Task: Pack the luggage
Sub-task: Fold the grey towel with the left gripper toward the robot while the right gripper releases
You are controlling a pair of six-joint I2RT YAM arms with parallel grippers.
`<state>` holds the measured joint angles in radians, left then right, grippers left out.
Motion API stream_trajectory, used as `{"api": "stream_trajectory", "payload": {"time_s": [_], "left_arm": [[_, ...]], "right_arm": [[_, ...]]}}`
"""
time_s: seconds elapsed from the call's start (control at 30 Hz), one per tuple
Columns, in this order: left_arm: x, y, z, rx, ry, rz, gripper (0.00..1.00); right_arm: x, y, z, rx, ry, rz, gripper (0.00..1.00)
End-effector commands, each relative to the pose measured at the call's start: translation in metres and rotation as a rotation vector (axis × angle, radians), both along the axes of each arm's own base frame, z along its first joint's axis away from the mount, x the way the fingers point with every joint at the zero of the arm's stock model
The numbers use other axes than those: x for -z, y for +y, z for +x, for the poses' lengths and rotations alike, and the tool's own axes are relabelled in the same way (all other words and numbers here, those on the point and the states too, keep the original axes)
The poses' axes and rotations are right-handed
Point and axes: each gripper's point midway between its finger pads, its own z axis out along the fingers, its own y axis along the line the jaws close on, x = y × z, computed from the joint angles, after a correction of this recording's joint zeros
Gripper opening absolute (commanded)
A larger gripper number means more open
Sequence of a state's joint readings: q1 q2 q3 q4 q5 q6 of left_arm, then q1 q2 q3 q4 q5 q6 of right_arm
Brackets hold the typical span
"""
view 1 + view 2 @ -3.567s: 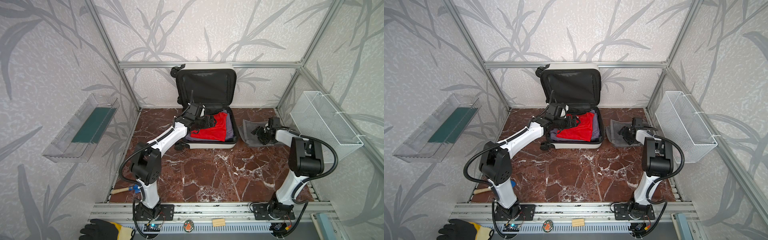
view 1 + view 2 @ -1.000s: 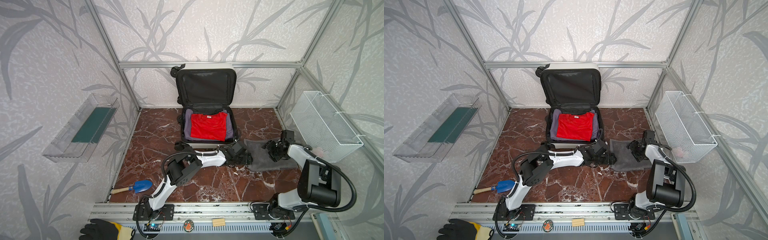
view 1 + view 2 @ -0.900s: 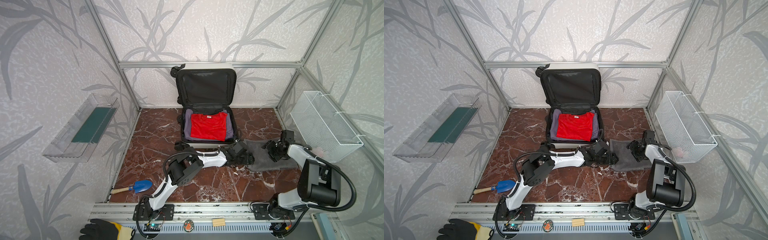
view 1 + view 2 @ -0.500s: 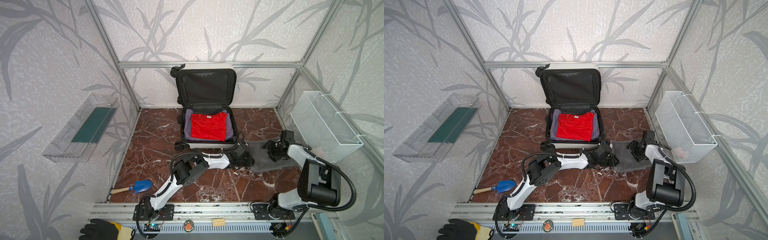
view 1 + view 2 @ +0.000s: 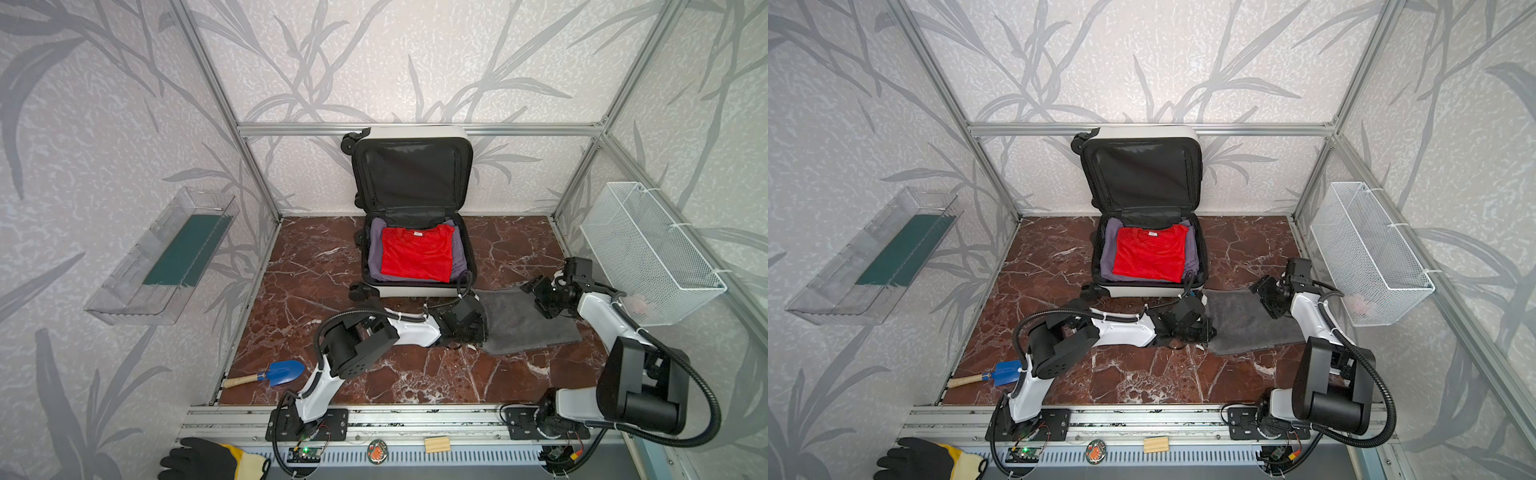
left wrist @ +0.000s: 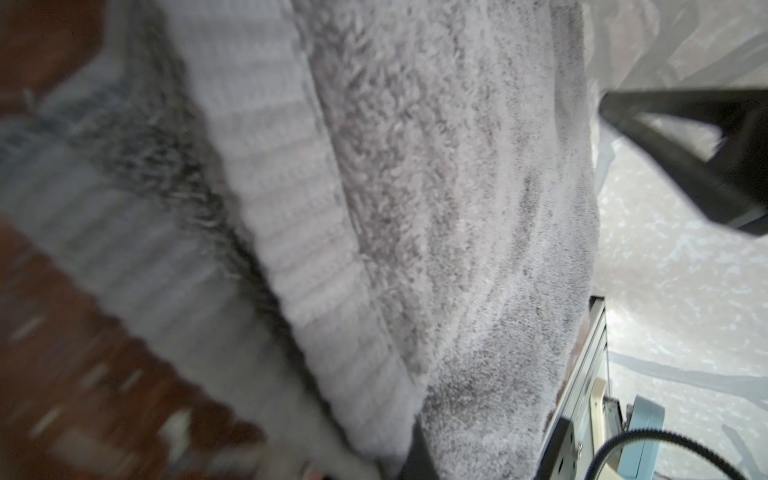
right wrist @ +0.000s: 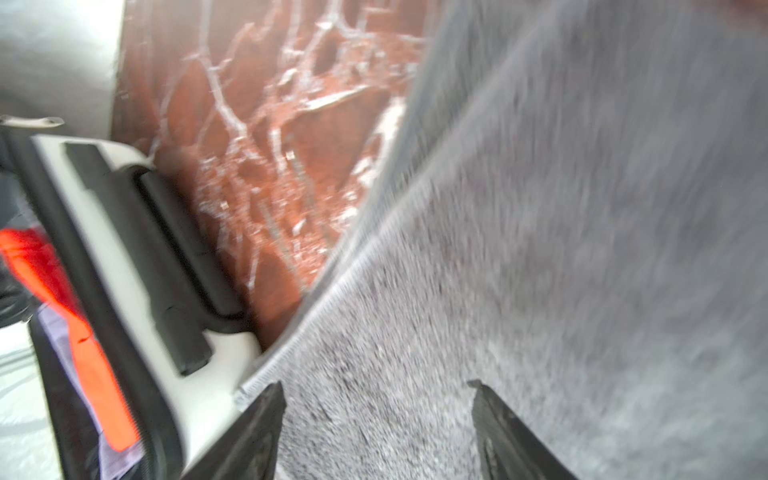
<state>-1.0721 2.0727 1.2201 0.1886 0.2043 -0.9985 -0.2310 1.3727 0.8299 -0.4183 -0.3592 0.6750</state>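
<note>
The luggage (image 5: 415,291) (image 5: 1142,291) lies open at the back of the floor with its lid upright. It holds a red shirt (image 5: 415,257) (image 5: 1148,257) on a purple garment. A grey towel (image 5: 523,320) (image 5: 1246,320) lies flat at its front right. My left gripper (image 5: 478,328) (image 5: 1204,328) is low at the towel's left edge. In the left wrist view the towel's (image 6: 457,208) ribbed border folds up into the left gripper (image 6: 409,461), which is shut on it. My right gripper (image 5: 536,297) (image 5: 1264,299) (image 7: 376,388) stands open over the towel's (image 7: 540,249) far corner, beside the luggage shell (image 7: 137,270).
A blue trowel (image 5: 282,372) (image 5: 1005,372) lies at the front left of the floor. On the left wall hangs a clear tray (image 5: 166,253), and a white wire basket (image 5: 648,249) hangs on the right wall. A glove (image 5: 208,461) and a wooden block (image 5: 436,444) rest on the front rail.
My left gripper has closed on the towel's left edge, and the left arm's elbow has swung right. The right arm and the towel's far side have moved toward the front.
</note>
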Motion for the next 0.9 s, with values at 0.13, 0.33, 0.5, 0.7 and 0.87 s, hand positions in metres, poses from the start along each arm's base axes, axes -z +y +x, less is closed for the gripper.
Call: {"api": "stream_trajectory", "payload": {"time_s": [0.13,0.33,0.5,0.7,0.87], "left_arm": [[0.009,0.057,-0.007,-0.089,0.015,0.072,0.00],[0.020,0.102,-0.009,-0.151,0.040,0.116,0.00],[0.021,0.143,-0.007,-0.189,0.040,0.151,0.00],[0.021,0.193,-0.016,-0.185,0.026,0.245,0.00],[0.018,0.217,-0.017,-0.162,-0.008,0.322,0.00]], "right_arm": [[-0.014,-0.001,-0.007,-0.061,0.010,-0.129,0.75],[0.001,-0.012,-0.020,-0.066,0.067,-0.211,0.77],[0.009,-0.003,-0.022,-0.104,0.069,-0.172,0.78],[0.019,0.021,-0.019,-0.213,0.068,-0.128,0.78],[0.038,0.050,-0.015,-0.315,0.076,-0.089,0.78]]}}
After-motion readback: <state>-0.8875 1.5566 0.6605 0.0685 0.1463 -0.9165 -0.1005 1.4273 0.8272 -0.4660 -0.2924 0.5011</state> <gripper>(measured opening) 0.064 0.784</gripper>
